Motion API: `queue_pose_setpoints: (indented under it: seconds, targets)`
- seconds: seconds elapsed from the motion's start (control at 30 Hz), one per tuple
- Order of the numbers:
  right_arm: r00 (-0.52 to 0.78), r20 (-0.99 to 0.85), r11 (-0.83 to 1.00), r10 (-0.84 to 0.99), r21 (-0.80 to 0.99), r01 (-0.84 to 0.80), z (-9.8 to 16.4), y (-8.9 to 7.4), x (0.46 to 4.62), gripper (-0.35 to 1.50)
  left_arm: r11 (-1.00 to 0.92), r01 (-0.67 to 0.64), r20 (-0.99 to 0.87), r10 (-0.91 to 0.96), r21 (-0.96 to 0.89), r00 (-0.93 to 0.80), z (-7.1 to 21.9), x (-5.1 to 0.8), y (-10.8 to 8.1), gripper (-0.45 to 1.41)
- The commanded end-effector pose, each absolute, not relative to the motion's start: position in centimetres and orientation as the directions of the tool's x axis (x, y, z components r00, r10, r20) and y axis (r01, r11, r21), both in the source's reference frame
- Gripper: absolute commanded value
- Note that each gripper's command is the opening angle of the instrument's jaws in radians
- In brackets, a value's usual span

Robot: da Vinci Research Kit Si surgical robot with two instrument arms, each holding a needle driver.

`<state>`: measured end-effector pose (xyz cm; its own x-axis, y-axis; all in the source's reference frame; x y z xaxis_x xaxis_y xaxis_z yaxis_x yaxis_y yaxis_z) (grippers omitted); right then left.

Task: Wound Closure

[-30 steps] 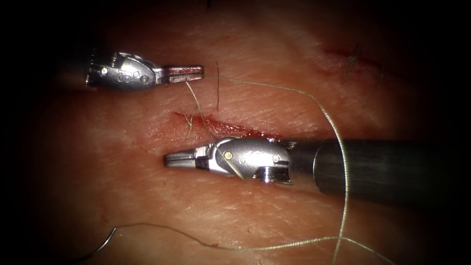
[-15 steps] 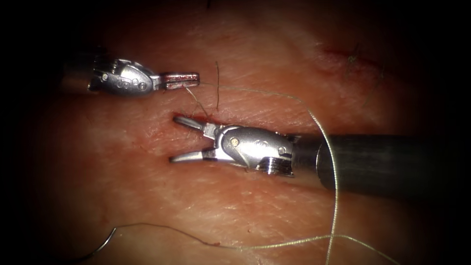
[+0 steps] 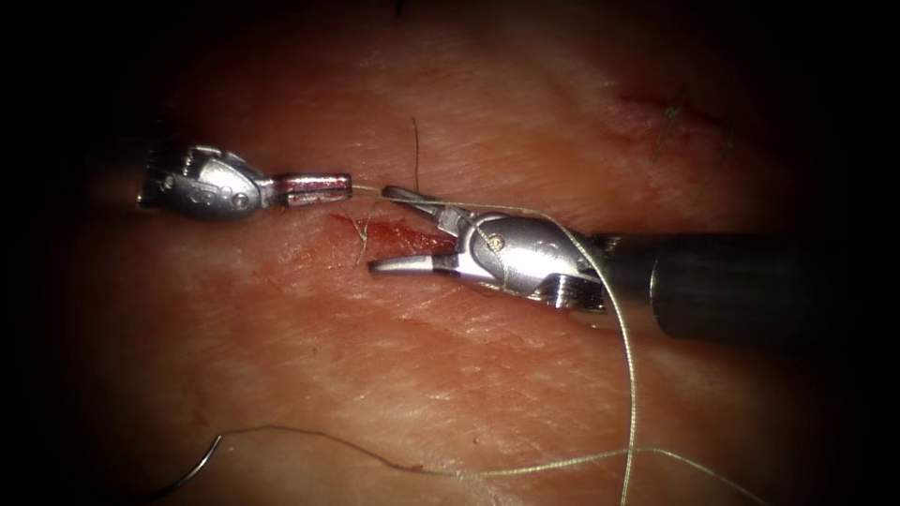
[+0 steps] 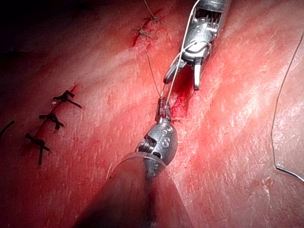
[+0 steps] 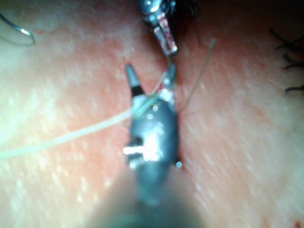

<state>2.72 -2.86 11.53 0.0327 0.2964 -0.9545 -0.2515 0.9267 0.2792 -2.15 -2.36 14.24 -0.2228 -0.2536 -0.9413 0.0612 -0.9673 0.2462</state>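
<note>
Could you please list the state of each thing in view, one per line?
Left arm's silver pincer: shut on the thread.
Right arm's silver pincer: open, holding nothing.
Curved steel needle: lying free on the tissue, held by neither tool.
Pale thin thread: draped over the right tool.
Red cut: open, wet.

Pork tissue (image 3: 487,375) underneath everything, with a short cut (image 3: 398,236) wet with red fluid (image 3: 412,239). Resting on it: curved needle (image 3: 202,464) well below left of the cut, loose thread (image 3: 562,461) trailing right, dark stitches (image 4: 50,118) off aside.
</note>
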Motion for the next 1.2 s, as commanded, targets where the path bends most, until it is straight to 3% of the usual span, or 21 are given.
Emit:
queue_pose_setpoints:
  seconds: [0.03,0.3,1.2]
  targets:
    - [0.031,-0.955,0.927,0.296,0.279,-0.250,11.6,-2.9,2.78,1.10,-0.968,0.061,-0.942,-0.250,0.242,-0.223,14.3,-2.19,-2.4,-0.45]
    - [0.033,-0.955,0.926,0.296,0.279,-0.255,11.6,-2.8,2.80,1.10,-0.974,0.046,-0.952,-0.225,0.221,-0.207,14.1,-2.03,-2.8,-0.45]
    - [-0.008,-0.952,0.912,0.305,0.294,-0.287,11.5,-2.7,2.93,1.08,-0.986,0.056,-0.967,-0.168,0.160,-0.189,14.2,-2.40,-3.4,-0.45]
